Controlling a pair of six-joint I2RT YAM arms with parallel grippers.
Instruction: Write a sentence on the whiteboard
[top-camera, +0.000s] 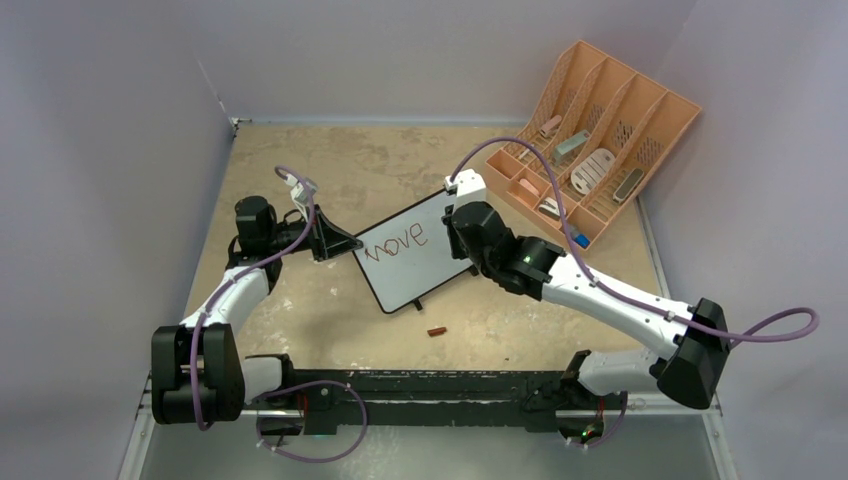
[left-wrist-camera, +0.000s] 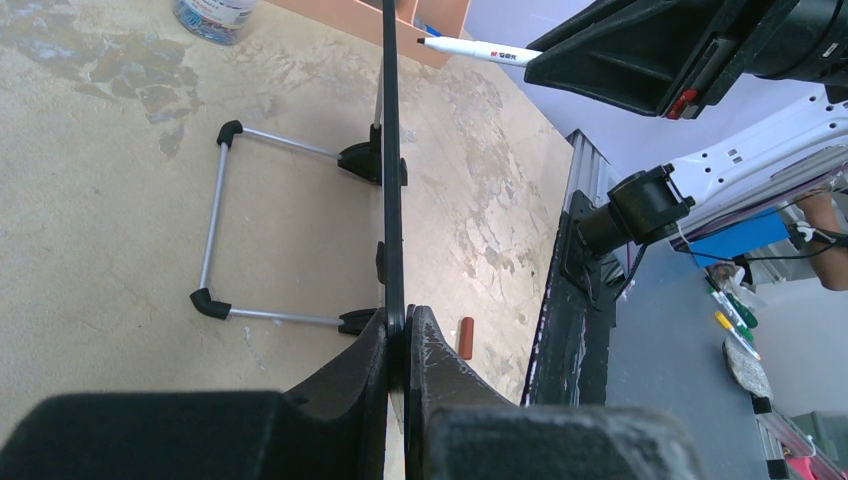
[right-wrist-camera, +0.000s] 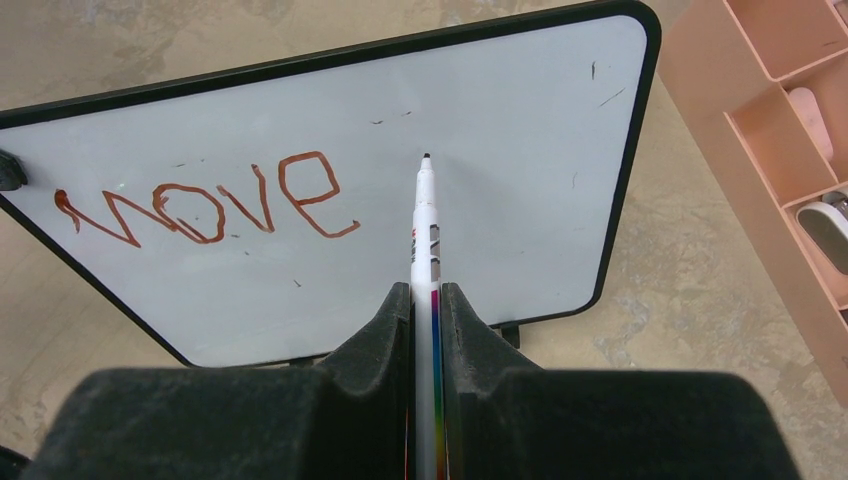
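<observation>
The whiteboard (top-camera: 410, 250) stands tilted on its wire stand (left-wrist-camera: 215, 230) mid-table, black-framed, with "move" in red on its left half (right-wrist-camera: 210, 200). My left gripper (top-camera: 340, 243) is shut on the board's left edge (left-wrist-camera: 392, 150), seen edge-on in the left wrist view. My right gripper (right-wrist-camera: 427, 300) is shut on a white marker (right-wrist-camera: 425, 230) with a rainbow stripe. The marker's tip (right-wrist-camera: 426, 158) is a little off the board's surface just right of the "e". The same marker (left-wrist-camera: 480, 50) shows beyond the board in the left wrist view.
A small red marker cap (top-camera: 437, 331) lies on the table in front of the board. A peach slotted organizer (top-camera: 590, 140) with small items stands at the back right. A clear jar (left-wrist-camera: 212, 15) sits behind the board. Walls close in on three sides.
</observation>
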